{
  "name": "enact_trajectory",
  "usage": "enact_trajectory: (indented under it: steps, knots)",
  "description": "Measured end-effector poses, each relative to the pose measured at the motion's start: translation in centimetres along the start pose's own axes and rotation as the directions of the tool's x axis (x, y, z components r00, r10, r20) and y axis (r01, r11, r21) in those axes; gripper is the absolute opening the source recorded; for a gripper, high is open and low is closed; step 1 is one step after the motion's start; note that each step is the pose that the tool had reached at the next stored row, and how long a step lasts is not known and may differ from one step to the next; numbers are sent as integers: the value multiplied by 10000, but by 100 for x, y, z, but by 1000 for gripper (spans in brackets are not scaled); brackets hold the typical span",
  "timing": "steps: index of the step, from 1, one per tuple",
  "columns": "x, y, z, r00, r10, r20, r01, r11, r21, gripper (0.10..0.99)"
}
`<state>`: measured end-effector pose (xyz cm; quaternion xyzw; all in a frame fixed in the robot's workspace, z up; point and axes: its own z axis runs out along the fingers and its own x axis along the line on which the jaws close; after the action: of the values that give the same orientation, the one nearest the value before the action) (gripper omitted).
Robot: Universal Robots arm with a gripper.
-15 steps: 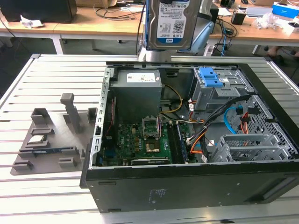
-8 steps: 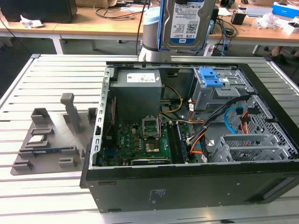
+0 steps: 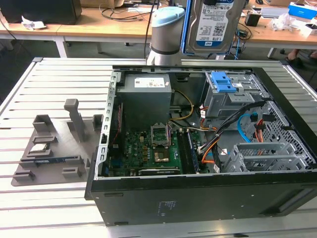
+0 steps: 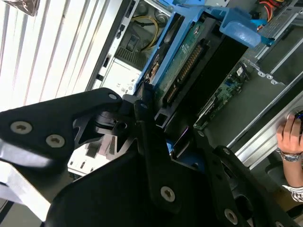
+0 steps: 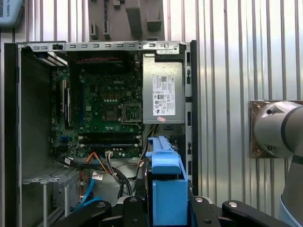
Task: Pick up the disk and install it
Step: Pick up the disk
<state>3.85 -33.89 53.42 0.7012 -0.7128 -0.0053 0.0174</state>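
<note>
The end effector (image 5: 165,210) is gripping the disk (image 3: 214,25) at the exterior view's upper centre, above the computer case (image 3: 148,201). Any tilt risks it jamming against the drive bay (image 3: 224,103).

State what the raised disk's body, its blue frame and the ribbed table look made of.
The flat silver-grey disk body: likely cast metal, matt, dull grey sheen. The blue carrier frame: plastic by its look, smooth, coloured through, moulded edges. The slatted pale table: probably aluminium extrusions, matt, with straight parallel grooves.

Slatted table (image 3: 49,79); wooden desks (image 3: 99,29) behind
</note>
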Motion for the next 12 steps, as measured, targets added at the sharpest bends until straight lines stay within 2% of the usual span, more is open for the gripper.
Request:
enact_trajectory:
  steps: [1, 4, 8, 12]
  knots:
    - [-1, -32, -1, 10000, 0, 0, 0, 10000, 0, 365]
    - [-5, -198, -6, 10000, 0, 0, 0, 10000, -2, 365]
    - [-8, -348, -11, 10000, -1, 0, 1, 10000, -2, 365]
    - [-8, -365, -12, 10000, 1, -1, -1, 10000, -2, 365]
